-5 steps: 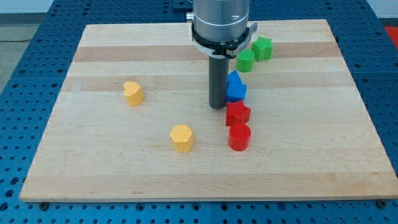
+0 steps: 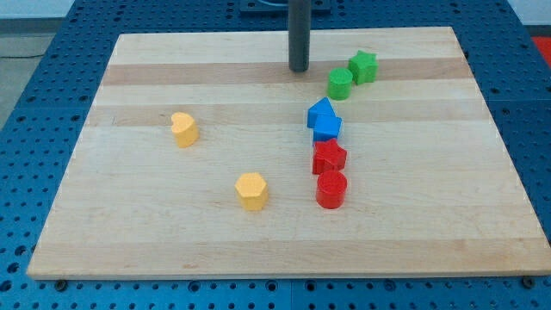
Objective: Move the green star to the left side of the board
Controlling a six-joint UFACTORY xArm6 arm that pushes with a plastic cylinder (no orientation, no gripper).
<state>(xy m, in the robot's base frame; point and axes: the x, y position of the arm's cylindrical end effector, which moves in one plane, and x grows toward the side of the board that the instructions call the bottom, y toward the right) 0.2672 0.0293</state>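
Note:
The green star (image 2: 363, 66) sits near the view's top right of the wooden board (image 2: 172, 241), touching a green round block (image 2: 340, 84) at its lower left. My tip (image 2: 299, 68) is on the board near the top edge, left of both green blocks, about a block's width from the round one and apart from it.
Below the green blocks stand two blue blocks (image 2: 323, 121), then a red star-like block (image 2: 328, 158) and a red cylinder (image 2: 331, 189), in a rough column. A yellow heart (image 2: 183, 129) is at the left and a yellow hexagon (image 2: 251, 191) at lower centre.
My tip has moved from beside the blue blocks toward the view's top, to near the board's top edge. No block has moved.

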